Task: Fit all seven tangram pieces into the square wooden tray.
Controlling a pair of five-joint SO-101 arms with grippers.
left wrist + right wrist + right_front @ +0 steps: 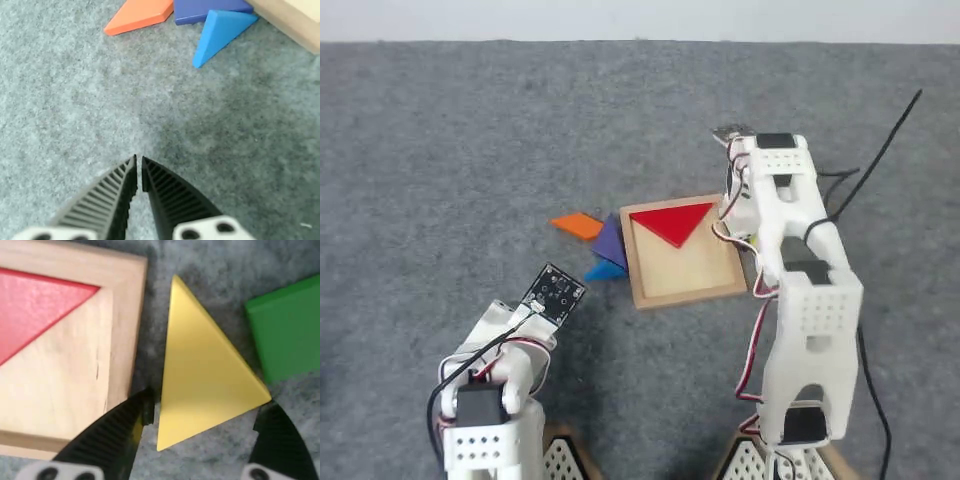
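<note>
Wooden tray point(688, 296): you are seeing it lying flat just beside your right gripper point(206, 409), with one rim passing close along the outside of one black finger. It is sitting well ahead of your left gripper point(139, 167).
Red triangle point(672, 221): it is lying inside the tray, its long side running along the rim farthest from your left gripper.
Yellow triangle point(200, 380): it is lying on the carpet outside the tray, directly between your right gripper's fingers and just beside the tray's rim.
Green piece point(285, 335): it is resting ahead of your right gripper, just beyond the yellow triangle on the side away from the tray.
Blue triangle point(220, 32): it is lying ahead of your left gripper as the nearest piece to it, touching the purple piece point(210, 9).
Orange piece point(140, 14): it is sitting ahead of your left gripper, just beside the purple piece, on the side away from the tray.
Right gripper: its jaws are standing spread wide, straddling the yellow triangle. You cannot tell whether the pads are touching it.
Left gripper: its jaws are sitting pressed nearly together, holding nothing and pointing at bare carpet.
Grey carpet point(460, 140): it is lying under everything.
</note>
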